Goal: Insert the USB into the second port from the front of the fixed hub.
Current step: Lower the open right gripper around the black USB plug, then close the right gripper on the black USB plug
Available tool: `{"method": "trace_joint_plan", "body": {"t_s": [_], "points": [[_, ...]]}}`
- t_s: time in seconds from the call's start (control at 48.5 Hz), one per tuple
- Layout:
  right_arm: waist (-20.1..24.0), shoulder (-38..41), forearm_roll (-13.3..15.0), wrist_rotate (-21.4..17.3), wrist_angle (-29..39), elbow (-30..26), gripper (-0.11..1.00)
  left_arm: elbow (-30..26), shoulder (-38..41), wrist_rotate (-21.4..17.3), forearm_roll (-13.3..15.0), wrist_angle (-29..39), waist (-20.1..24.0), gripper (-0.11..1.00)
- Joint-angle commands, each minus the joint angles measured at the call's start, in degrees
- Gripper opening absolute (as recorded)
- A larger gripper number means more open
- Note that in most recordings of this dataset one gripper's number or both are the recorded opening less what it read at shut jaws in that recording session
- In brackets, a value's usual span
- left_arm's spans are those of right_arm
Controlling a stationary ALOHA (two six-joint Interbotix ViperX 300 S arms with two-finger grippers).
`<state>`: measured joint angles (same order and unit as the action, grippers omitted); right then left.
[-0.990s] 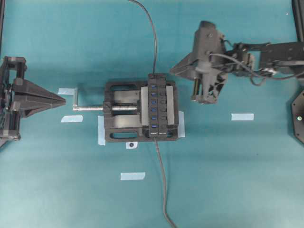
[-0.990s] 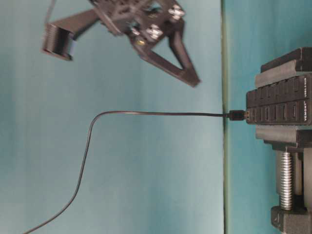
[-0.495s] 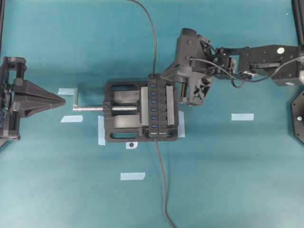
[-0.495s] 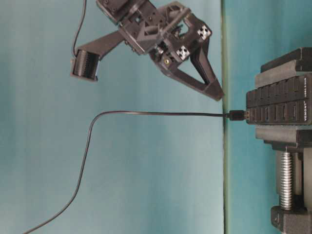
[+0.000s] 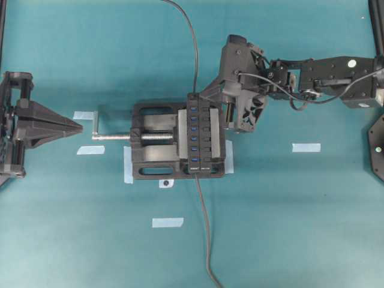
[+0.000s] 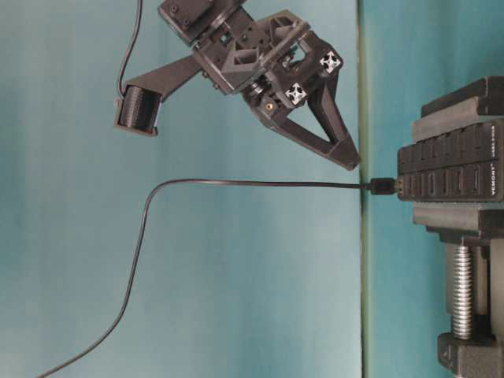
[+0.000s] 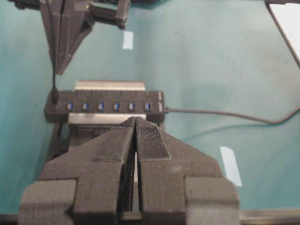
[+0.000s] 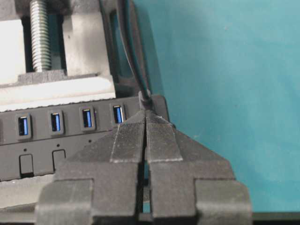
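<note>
While the right gripper (image 8: pixel 146 115) hangs with its two fingers pressed together and nothing between them, its tips sit just beside the far end of the fixed hub (image 5: pixel 202 133), right where the USB (image 6: pixel 383 187) stands plugged into the last port. Judged from this, the plug is in the wrong port for the task, and the closed fingers look set to part and take it. Right wrist view: the tips nearly meet the plug's base, cable (image 8: pixel 132 56) running up and away from the hub over the vise (image 8: pixel 56 56); four free blue ports show along the hub to the left of the plug. Table-level view gives what the wrist view cannot: the tips are a little apart from the plug, off to one side of it, not on it. Overhead view shows the plug uncovered beside the gripper body, and it shows the hub clamped in the vise, which keeps it from shifting under a pull or push; the hub's own lead (image 5: pixel 204 234) leaves from its near end. Well apart from the hub, beyond the vise handle (image 5: pixel 98 122), the left gripper (image 5: pixel 78 125) rests clenched and empty, pointing at the hub. Left wrist view confirms this; it shows the plug only as a small dark stub, probably seated.
</note>
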<state>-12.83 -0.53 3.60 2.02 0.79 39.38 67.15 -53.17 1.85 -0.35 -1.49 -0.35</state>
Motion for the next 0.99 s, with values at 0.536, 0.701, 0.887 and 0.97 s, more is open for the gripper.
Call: {"method": "trace_joint_plan", "body": {"t_s": [0.536,0.701,0.887,0.97], "points": [[-0.18,1.76,0.00,0.44,-2.64,-2.90,0.88,-0.44,-0.79,0.09,0.00,-0.26,0.09,0.00],[-0.18,2.72,0.00,0.44,-2.64,-3.69,0.85,-0.53,-0.79,0.18,0.00,-0.26,0.09,0.00],[-0.18,4.31,0.00,0.53,-2.46,-4.57,0.85,-0.44,-0.79,0.18,-0.09,-0.26,0.09,0.00],[-0.18,4.75,0.00,0.44,-2.37,-5.10,0.84,-0.44,-0.79,0.18,-0.09,-0.26,0.09,0.00]]}}
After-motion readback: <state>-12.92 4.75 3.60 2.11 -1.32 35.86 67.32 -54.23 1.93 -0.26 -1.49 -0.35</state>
